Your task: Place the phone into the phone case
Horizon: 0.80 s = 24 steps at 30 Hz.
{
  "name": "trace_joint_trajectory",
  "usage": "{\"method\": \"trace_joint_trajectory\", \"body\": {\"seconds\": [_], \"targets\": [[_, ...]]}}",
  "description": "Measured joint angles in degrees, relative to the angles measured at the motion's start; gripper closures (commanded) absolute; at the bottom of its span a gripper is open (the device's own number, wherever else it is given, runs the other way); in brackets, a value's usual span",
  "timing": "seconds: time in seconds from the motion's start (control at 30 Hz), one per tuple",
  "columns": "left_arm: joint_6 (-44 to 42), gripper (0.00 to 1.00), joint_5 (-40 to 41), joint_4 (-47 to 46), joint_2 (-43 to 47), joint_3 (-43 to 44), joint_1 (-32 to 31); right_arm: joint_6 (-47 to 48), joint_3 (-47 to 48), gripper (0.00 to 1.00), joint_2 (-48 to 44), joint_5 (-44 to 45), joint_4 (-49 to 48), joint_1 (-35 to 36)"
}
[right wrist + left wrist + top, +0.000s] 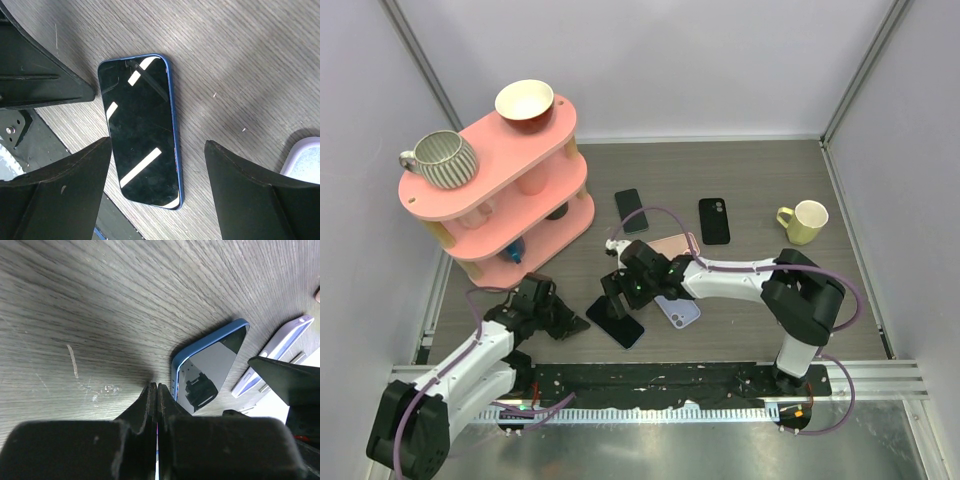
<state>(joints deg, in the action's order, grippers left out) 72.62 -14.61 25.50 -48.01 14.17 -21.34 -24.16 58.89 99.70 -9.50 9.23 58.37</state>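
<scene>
Grey wood-grain table, white walls. My right pincer spread wide over the blue-rimmed phone near the front edge, bare wood either side. My left pincer closed.

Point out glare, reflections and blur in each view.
Right wrist: bright light strips reflect off the phone screen. Left wrist: the shut left fingers are blurred up close; the screen mirrors dark hardware. Top external: evenly lit, sharp.

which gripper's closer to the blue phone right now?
Right. The right gripper hangs open directly over the blue phone, a finger on each side. The left gripper sits shut just off its edge.
</scene>
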Motion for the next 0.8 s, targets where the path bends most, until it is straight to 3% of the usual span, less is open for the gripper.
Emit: {"method": "trace_joint_trajectory", "body": {"seconds": [0.5, 0.8], "targets": [[5.22, 1.00, -4.35, -9.64, -5.46, -2.19, -1.36, -1.73, -1.60, 0.20, 1.31, -0.70, -2.32, 2.19], [5.42, 1.00, -4.70, -10.64, -5.88, -2.45, -1.53, -5.68, -2.14, 0.20, 1.60, -4.00, -4.83, 1.44]]}}
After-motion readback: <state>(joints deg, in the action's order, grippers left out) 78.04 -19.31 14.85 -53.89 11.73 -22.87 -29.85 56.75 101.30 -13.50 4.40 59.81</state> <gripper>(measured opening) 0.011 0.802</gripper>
